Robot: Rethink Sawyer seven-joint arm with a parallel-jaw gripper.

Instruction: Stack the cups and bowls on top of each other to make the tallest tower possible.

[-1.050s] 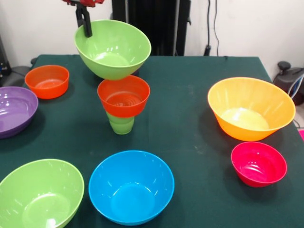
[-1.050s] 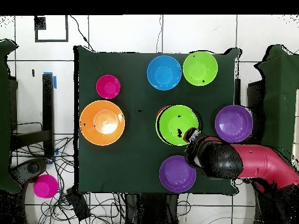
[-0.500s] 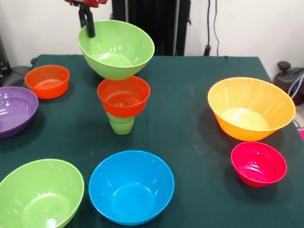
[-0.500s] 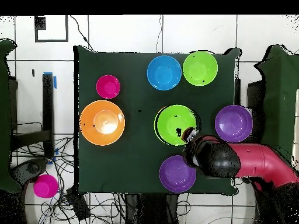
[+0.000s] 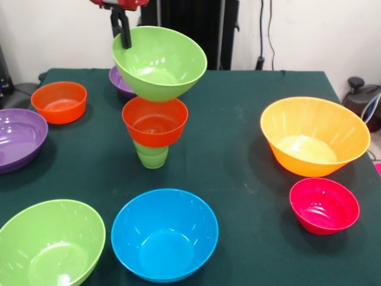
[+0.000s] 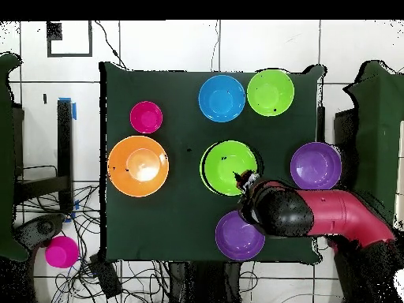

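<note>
up at the top of the front view, the gripper (image 5: 123, 33) pinches the far rim of a lime-green bowl (image 5: 161, 62), its dark fingers (image 5: 125, 36) closed on the bowl's wall, one inside and seemingly one outside, though the outer one is hard to make out. that bowl hangs tilted, its mouth tipped toward the camera, with its bottom just above or perhaps touching the rim of a small orange-red bowl (image 5: 155, 121); i cannot tell which. the orange-red bowl sits in the light-green cup (image 5: 151, 155), which stands upright on the dark green table (image 5: 238, 173), and these make the tower so far.

from overhead, the red arm (image 6: 339, 217) reaches in from the right, its black wrist beside the held lime-green bowl (image 6: 229, 167), which hides the tower under it.

around the tower in the front view: a second small orange-red bowl (image 5: 59, 102) at far left, a purple bowl (image 5: 18, 138) at the left edge, another purple bowl (image 5: 121, 81) peeking out behind the held one, a second lime-green bowl (image 5: 50, 244) at lower left, a blue bowl (image 5: 164, 233) just beside it, a large orange bowl (image 5: 314, 136) at right, and a small pink-red bowl (image 5: 324, 205) near that. all of these rest upright and apart from each other.
</note>
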